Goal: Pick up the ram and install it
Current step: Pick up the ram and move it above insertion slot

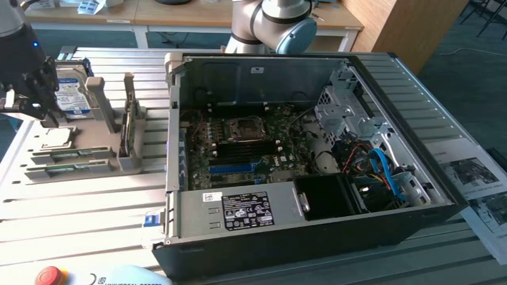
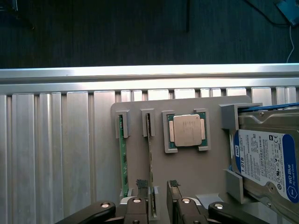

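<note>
Table (image 1: 95, 202) of ribbed aluminium slats carries everything. Dark teal carpet (image 2: 93, 32) lies beyond its edge. Wooden desks (image 1: 182, 15) and a wooden cabinet (image 1: 396, 29) stand behind in the exterior view.

There is one open computer case (image 1: 317, 243), one grey holder (image 2: 187, 172), two ram sticks, one processor, one hard drive, and two printed sheets (image 1: 475, 178) at the exterior view's right. A red button (image 1: 49, 276) sits at the near edge.

The case lies on its side. Inside it are a green motherboard (image 1: 237, 148), a silver power supply (image 1: 237, 211) and a bundle of blue and orange cables (image 1: 380, 172).

The holder lies at the exterior view's left and keeps each part in its own pocket. The ram (image 2: 150, 154) stands on edge in one slot. The second ram stick (image 2: 123, 154) stands in the neighbouring slot, on the side away from the processor (image 2: 187, 130). The processor lies flat in a square recess. The hard drive (image 2: 264, 158), with its blue label, rests between two grey posts.

The pincer (image 2: 158, 186) hangs over the holder with its jaws spread, one finger on each side of the ram's end. Whether a finger touches the stick cannot be told.
</note>
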Controlling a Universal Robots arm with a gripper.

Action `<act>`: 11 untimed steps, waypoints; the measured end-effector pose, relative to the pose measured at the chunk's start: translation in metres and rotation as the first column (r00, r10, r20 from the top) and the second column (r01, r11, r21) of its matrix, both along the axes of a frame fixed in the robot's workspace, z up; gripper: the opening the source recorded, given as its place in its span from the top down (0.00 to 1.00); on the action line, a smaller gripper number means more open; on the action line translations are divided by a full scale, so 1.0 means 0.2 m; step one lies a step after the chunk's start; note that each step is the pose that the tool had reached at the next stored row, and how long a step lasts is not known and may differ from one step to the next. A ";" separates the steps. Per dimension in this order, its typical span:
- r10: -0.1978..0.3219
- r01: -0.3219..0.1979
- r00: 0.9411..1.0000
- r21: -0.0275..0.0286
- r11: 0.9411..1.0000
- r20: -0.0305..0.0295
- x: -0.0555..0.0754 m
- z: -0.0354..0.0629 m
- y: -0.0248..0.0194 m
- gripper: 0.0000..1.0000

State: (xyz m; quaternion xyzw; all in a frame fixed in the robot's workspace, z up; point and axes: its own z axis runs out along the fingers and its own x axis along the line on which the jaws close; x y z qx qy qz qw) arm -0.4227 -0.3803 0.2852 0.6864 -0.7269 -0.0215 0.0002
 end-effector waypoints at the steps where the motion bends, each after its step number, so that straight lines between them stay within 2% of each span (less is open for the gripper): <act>1: 0.000 0.000 1.000 0.000 1.000 0.000 0.00 0.000 0.000 0.70; 2: 0.000 0.000 1.000 0.000 1.000 -0.002 0.00 0.000 0.001 0.70; 5: 0.000 0.000 1.000 0.000 1.000 -0.004 0.00 0.000 -0.001 0.70; 7: 0.000 0.000 1.000 0.000 1.000 -0.007 0.03 -0.001 -0.005 0.70; 11: 0.000 0.000 1.000 0.000 1.000 -0.011 0.09 -0.006 -0.012 0.70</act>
